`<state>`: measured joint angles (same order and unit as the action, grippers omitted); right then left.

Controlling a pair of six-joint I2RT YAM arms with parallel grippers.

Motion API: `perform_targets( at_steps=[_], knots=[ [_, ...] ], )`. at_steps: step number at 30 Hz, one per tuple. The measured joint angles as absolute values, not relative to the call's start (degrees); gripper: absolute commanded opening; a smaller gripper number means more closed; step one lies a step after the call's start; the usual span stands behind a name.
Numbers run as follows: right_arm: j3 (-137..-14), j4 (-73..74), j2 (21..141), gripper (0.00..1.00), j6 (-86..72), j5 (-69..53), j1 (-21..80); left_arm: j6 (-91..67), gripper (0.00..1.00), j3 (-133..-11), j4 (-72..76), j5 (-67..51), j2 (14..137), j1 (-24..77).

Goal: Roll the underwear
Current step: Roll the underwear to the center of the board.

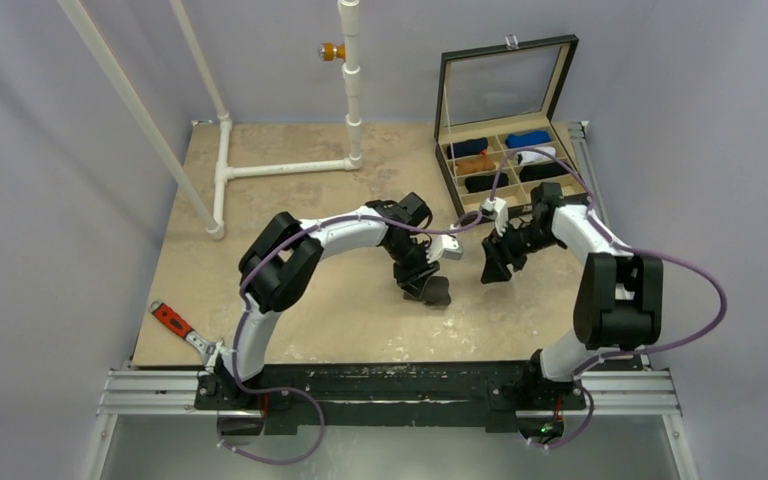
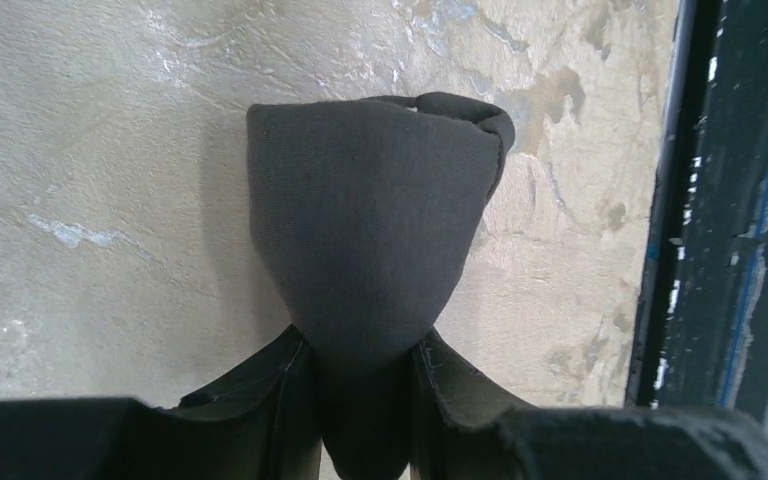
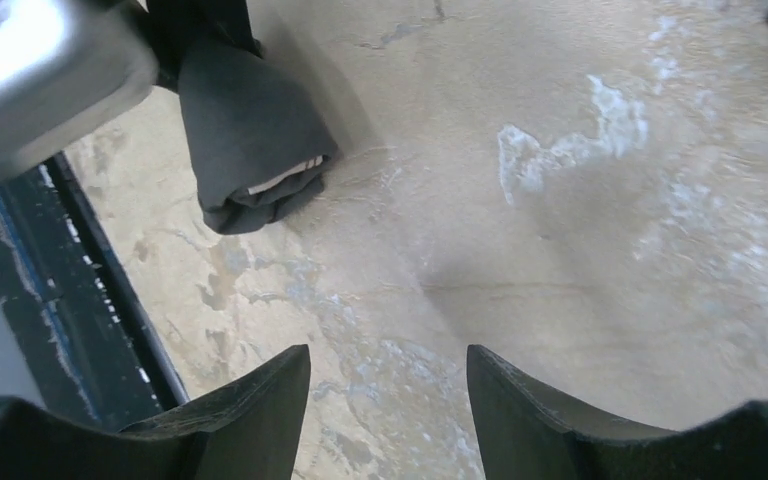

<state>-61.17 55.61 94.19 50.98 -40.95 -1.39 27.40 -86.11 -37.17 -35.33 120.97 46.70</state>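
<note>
The underwear (image 2: pixel 370 240) is a dark charcoal rolled bundle. My left gripper (image 2: pixel 363 345) is shut on its near end, its jaws pressed against both sides of the fabric. In the top view the bundle (image 1: pixel 437 291) hangs at the left gripper (image 1: pixel 422 284) near the table's middle, touching or just above the surface. In the right wrist view the bundle (image 3: pixel 250 130) shows at upper left with a pale tan edge in its fold. My right gripper (image 3: pixel 388 375) is open and empty above bare table, to the right of the bundle (image 1: pixel 495 268).
An open compartment box (image 1: pixel 505 130) with blue, orange, white and black rolls stands at the back right. A white pipe frame (image 1: pixel 280 168) lies at the back left. A red-handled tool (image 1: pixel 175 322) lies near the front left edge. The black front rail (image 2: pixel 730 200) is close.
</note>
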Motion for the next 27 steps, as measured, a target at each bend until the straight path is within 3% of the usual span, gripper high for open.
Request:
perform_targets(
  at_steps=[14, 27],
  knots=[
    [-47.68, 40.23, 68.73, 0.66, 46.11, -38.30, -1.19, 23.07, 0.00, -104.90, -56.82, -49.17, 135.41, 41.54],
    [-43.57, 33.21, 65.76, 0.70, 44.10, -27.77, 19.70, 20.49, 0.00, -107.39, -65.34, -52.86, 139.15, 41.04]
  ],
)
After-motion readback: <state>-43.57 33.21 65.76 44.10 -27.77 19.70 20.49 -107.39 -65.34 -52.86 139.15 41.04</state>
